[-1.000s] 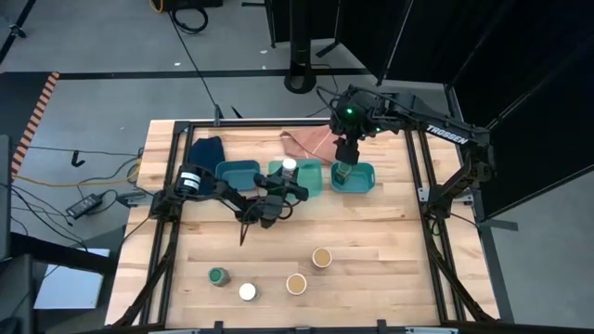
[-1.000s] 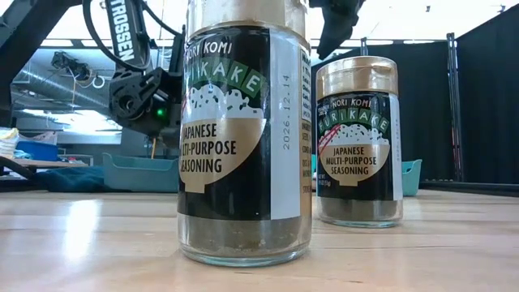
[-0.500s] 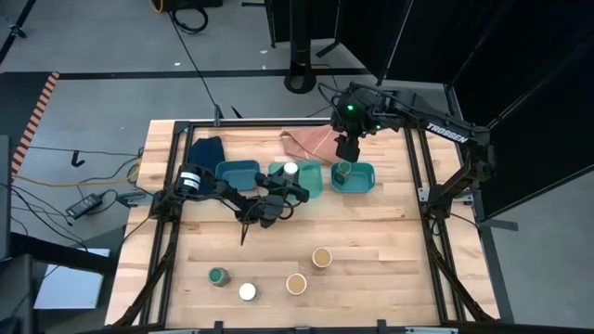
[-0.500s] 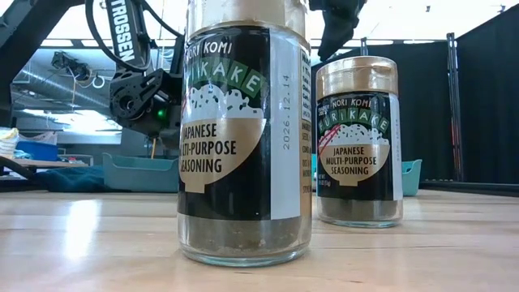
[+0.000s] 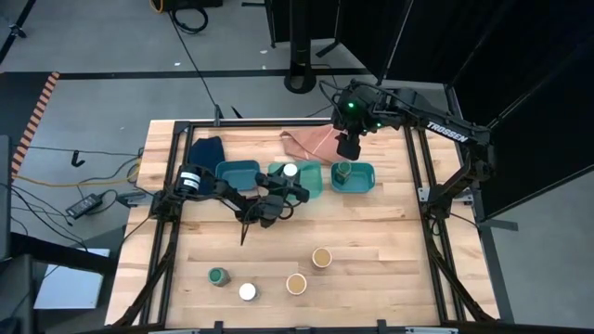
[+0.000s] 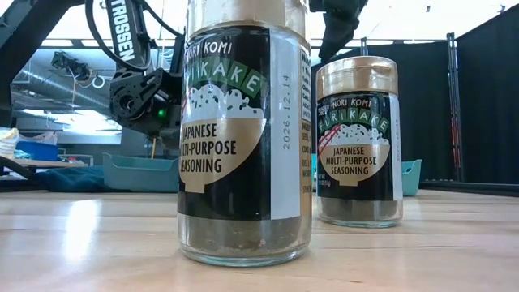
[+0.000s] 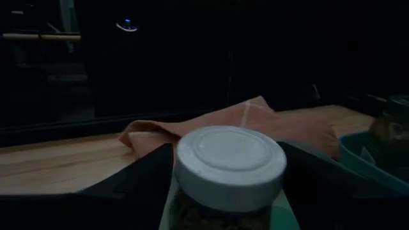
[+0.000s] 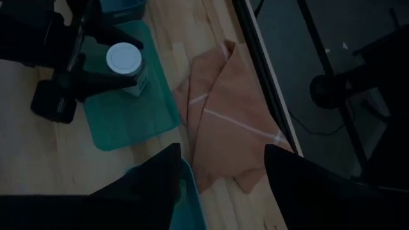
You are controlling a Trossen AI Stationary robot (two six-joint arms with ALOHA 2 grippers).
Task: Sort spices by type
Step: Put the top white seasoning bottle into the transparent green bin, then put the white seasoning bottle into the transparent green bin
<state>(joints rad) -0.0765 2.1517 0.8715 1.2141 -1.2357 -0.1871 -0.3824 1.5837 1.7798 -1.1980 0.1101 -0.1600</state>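
My left gripper (image 5: 286, 182) is part open around a white-lidded jar (image 5: 290, 170) in the middle teal tray (image 5: 311, 184). My right gripper (image 5: 348, 146) hangs open above the right teal tray (image 5: 364, 178), where a green-lidded jar (image 5: 343, 170) stands on its base. Standing on the near part of the table are a green-lidded jar (image 5: 218, 276), a white-lidded jar (image 5: 247, 291) and two tan-lidded jars (image 5: 296, 283) (image 5: 321, 257). The low view shows the tan-lidded pair up close (image 6: 243, 138) (image 6: 358, 142). My left gripper stands open around the white-lidded jar's glass body just under the lid (image 7: 192, 207), one finger (image 7: 137, 185) on each side. The fingers come in level from the table's near-left. The jar stands upright over the middle tray; its base is hidden.
An empty teal tray (image 5: 238, 173) lies left of the middle one. A dark blue cloth (image 5: 206, 148) and a folded pink-tan cloth (image 5: 306, 141) lie along the far edge. Bare wood spreads between the trays and the near jars.
My right gripper has drawn slightly toward the far edge, uncovering the green-lidded jar, which stays upright in the right tray.
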